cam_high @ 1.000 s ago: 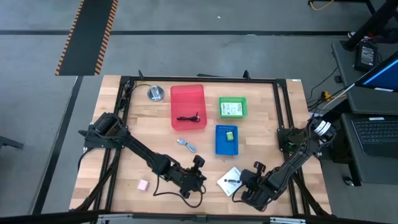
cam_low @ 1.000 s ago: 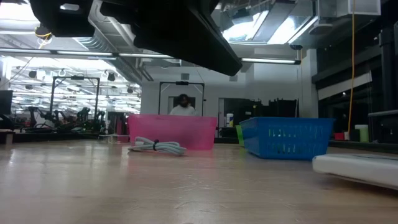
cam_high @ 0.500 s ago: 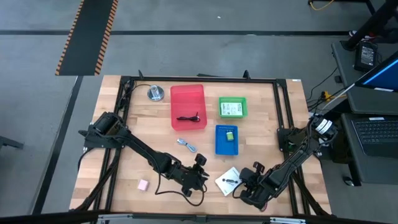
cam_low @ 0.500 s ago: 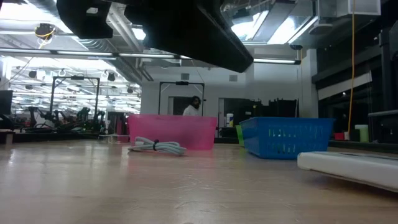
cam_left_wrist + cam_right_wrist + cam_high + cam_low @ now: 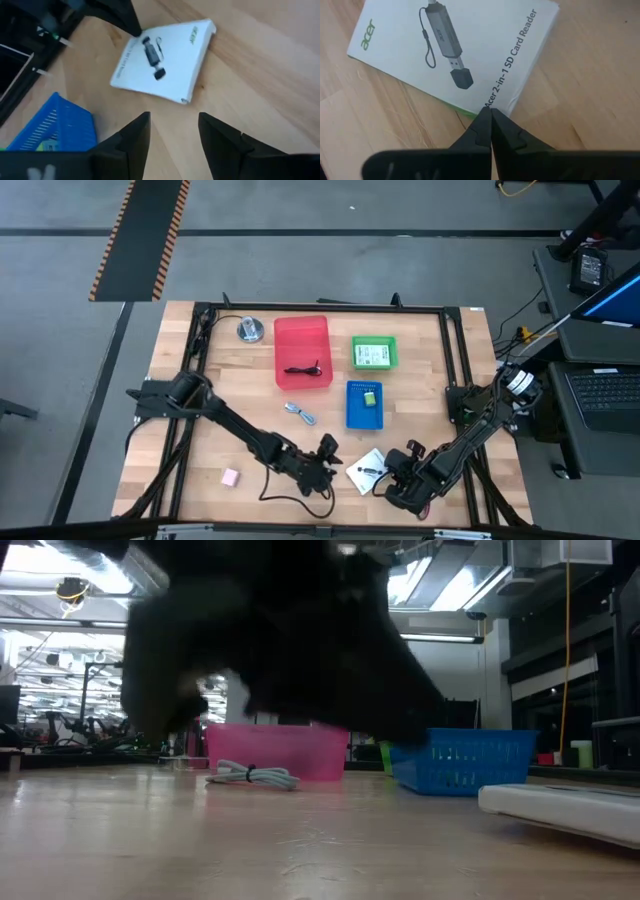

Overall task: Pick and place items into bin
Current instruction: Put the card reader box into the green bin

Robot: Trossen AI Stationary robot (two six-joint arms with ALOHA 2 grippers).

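A white square card box (image 5: 368, 467) with a black mark printed on it lies flat on the table near the front edge; it also shows in the left wrist view (image 5: 165, 60). My left gripper (image 5: 330, 452) hangs open just to the table's left of the box and touches nothing; the left wrist view (image 5: 172, 132) shows bare wood between its fingers. My right gripper (image 5: 388, 476) is shut at the box's right edge. A pink cube (image 5: 230, 477) and a silvery-blue piece (image 5: 300, 414) lie loose on the table. My right gripper sets its shut fingertips (image 5: 490, 120) against the box's side edge (image 5: 496, 106), next to the printed lettering. The fingers come from above, pointing steeply down. The box lies flat on the table.
A red bin (image 5: 302, 330) holds a dark cord (image 5: 303, 369). A green bin (image 5: 374, 340) holds a white card, and a blue bin (image 5: 352, 415) holds a small green-white piece. A round silver disc (image 5: 249, 330) sits far left. Black frame rails border the table.
My left gripper has sunk toward the table and moved toward the white box, rolling a little, and its fingers have spread apart. The box slid slightly toward the table's left along the wood, then stayed put.
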